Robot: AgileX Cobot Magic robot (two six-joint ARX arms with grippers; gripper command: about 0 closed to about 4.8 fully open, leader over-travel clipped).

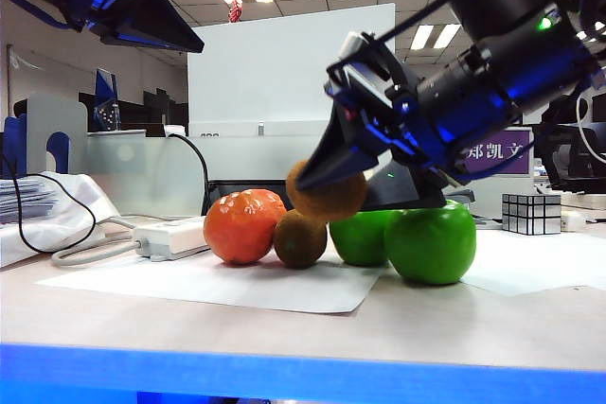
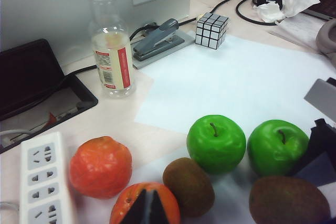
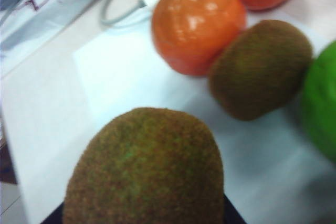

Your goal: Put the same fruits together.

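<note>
Two green apples sit on the white paper covering our table. We see a bottle only from the left wrist. Right pincer clamps a kiwi above another kiwi, beside the tangerine. Left pincer hangs over a second tangerine, shut and empty.

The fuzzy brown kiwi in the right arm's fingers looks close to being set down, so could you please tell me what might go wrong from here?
1. The held fuzzy brown kiwi hangs just above the resting brown kiwi and glossy green apples; lowering could knock them rolling.
2. The right gripper seems to cover only the kiwi's top, so it might slip.
3. The left gripper hovers over a ridged orange tangerine nearby; the arms could crowd each other.
</note>
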